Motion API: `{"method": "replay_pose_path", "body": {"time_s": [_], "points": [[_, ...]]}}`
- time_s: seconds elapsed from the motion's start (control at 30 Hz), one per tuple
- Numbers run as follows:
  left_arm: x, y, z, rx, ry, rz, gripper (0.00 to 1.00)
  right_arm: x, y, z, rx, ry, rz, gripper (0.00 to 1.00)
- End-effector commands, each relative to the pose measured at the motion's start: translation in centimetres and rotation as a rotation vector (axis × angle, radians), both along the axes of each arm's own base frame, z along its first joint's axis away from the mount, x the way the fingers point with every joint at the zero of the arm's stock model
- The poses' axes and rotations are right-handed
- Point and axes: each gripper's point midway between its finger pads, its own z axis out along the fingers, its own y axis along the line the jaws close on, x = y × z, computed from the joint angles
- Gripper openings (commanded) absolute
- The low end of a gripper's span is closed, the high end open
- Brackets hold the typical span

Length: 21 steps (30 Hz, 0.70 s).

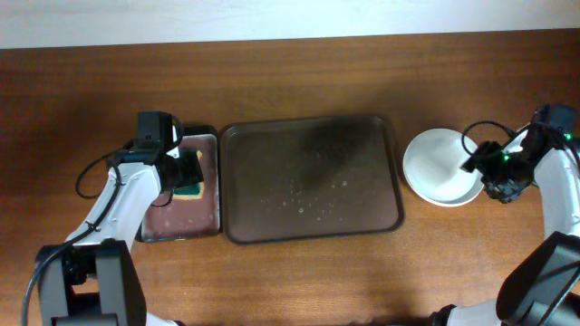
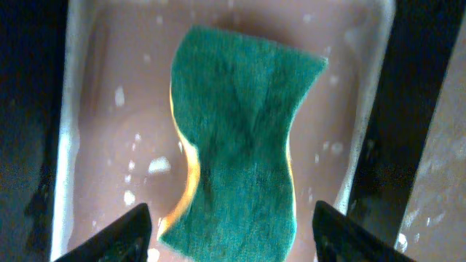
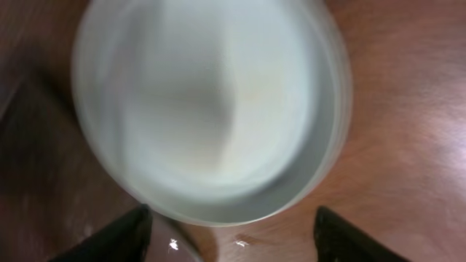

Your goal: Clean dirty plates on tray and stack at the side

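Plates point(image 1: 441, 166) sit in one pile near the right edge of the table point(image 1: 299, 72), just beside the tray point(image 1: 311, 178), which lies mid-table with nothing on it but water drops. From overhead the top plate shows no red smear, so the job looks close to done. The right hand point(image 1: 482, 170) hangs at the pile's right rim, and that is the weak spot: a careless swing back could clip the rim and push the pile sideways or skew it. The left hand point(image 1: 186, 170) is over the sponge tray point(image 1: 181, 226) towards the left edge, with the sponge point(image 1: 190, 187) beneath it.

In the left wrist view the left hand point(image 2: 237, 236) is spread wide, gripping nothing. The green sponge point(image 2: 237, 138) lies flat on the wet floor of the sponge tray point(image 2: 95, 109), between the two fingers point(image 2: 135, 233). A crooked lift could snag it and drag it over the rim, dripping on the table.

In the right wrist view the right hand point(image 3: 237, 236) is likewise released and holds nothing. The plates point(image 3: 211, 109) are blurred, though layered rims show on one side. Whether they sit square on each other I cannot tell. If wet, I judge they would slide on one another at a slight knock.
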Motion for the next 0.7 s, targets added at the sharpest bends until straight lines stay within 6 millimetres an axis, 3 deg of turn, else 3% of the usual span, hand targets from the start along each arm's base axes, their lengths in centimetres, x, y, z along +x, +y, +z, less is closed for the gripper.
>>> {"method": "replay_pose_path", "body": {"time_s": [0.0,0.07,0.13,0.2,0.27,0.37,0.43,0.57,0.67], "points": [[1.6,-0.3,3.2,0.006,-0.029,-0.058,0.71,1.6,5.3,1.1,0.031,-0.057,0.254,0.79],[2.0,-1.3,5.5,-0.025,-0.031,-0.082,0.74,1.8,7.5,2.5,-0.022,-0.028,0.359,0.80],[1.1,-2.3,7.0,-0.065,0.007,-0.101,0.77,1.3,8.4,4.0,-0.106,0.020,0.416,0.80],[-1.5,-3.8,7.8,-0.157,0.081,-0.115,0.92,-0.1,9.3,5.7,-0.176,0.049,0.457,0.94],[-5.1,-3.9,8.1,-0.175,0.198,-0.105,1.00,-2.2,9.8,7.2,-0.176,0.067,0.452,0.97],[-8.4,-3.7,8.9,-0.163,0.265,-0.098,1.00,-4.7,9.9,9.5,-0.196,0.029,0.447,0.97],[-9.6,-3.7,9.8,-0.160,0.203,-0.103,1.00,-6.0,10.0,11.5,-0.226,-0.068,0.436,0.98],[-11.0,-3.7,12.9,-0.134,-0.166,-0.145,1.00,-9.0,9.6,16.1,-0.360,-0.394,0.379,0.99],[-12.9,-3.6,14.6,-0.119,-0.412,-0.160,1.00,-11.5,9.6,18.1,-0.407,-0.520,0.352,0.99]]}}
